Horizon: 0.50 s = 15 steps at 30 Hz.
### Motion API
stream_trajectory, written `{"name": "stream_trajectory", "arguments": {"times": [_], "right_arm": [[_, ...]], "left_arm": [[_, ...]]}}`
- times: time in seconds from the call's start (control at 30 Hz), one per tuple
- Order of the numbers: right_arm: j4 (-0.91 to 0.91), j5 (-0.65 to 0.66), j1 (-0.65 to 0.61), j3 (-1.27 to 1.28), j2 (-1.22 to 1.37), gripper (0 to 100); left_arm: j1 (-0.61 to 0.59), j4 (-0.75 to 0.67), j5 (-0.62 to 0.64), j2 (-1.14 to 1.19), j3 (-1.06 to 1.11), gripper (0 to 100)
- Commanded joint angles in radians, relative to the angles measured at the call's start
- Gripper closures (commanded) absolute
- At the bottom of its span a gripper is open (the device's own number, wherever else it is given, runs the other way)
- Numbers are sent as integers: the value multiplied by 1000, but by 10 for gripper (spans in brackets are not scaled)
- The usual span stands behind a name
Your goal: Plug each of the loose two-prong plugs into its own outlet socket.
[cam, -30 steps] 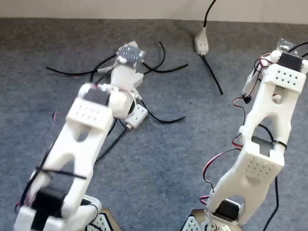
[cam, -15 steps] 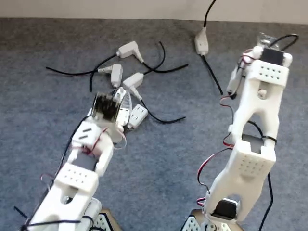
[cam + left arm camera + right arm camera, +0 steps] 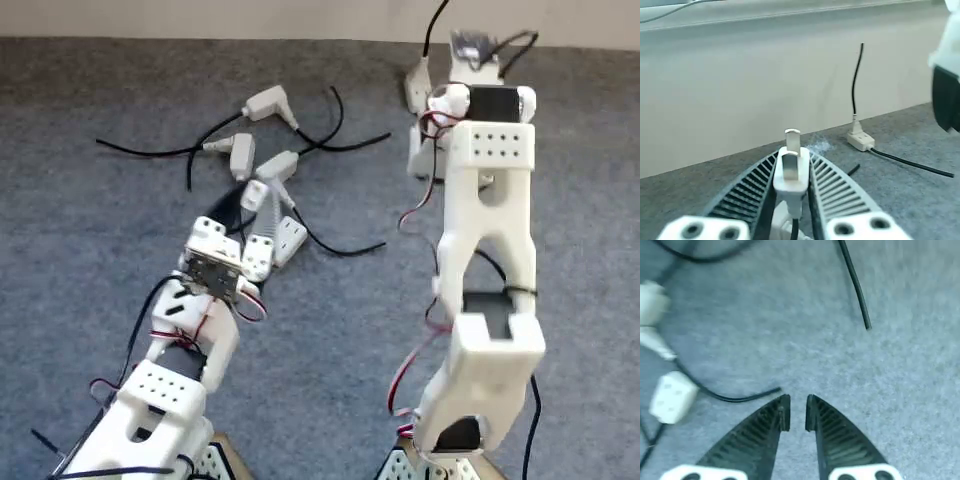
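**Squarely gripped: one plug in the left gripper, the right gripper bare**

The left gripper (image 3: 792,159) is clamped on a white two-prong plug (image 3: 791,175). Its ribbed black fingers (image 3: 832,185) press the plug's sides, and the metal prongs point away from the wrist toward a pale wall (image 3: 740,90). The plug's black cord drops down between the fingers. Farther off, at the foot of the wall, a small white outlet block (image 3: 860,140) lies on the grey carpet (image 3: 920,130) — one black cord rises from it up the wall, and another runs off along the floor.

From above, the left arm (image 3: 170,380) reaches into a tangle of black cords. Just beside its gripper sits a white outlet cube (image 3: 289,238). Beyond it lie three more white outlet blocks, each with a plug already in it (image 3: 280,164), all on the carpet.

The right gripper (image 3: 796,412) has its fingers nearly together — a slim gap, nothing in it — above bare carpet. A thin black cord end (image 3: 774,390) lies just ahead of the fingertips. In the high view the right arm (image 3: 487,200) stretches to the carpet's far edge, covering part of the outlet block.
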Motion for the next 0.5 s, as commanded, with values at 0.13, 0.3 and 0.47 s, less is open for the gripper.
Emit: {"name": "stream_trajectory", "arguments": {"times": [0.13,0.3,0.47], "right_arm": [[36,2,-128,134,-469,990],[33,198,-308,383,-690,990],[-36,259,-501,555,-937,990]], "left_arm": [[205,-18,9,-22,-8,994],[228,-17,9,-22,-13,994],[249,-17,9,-24,-8,994]]}}
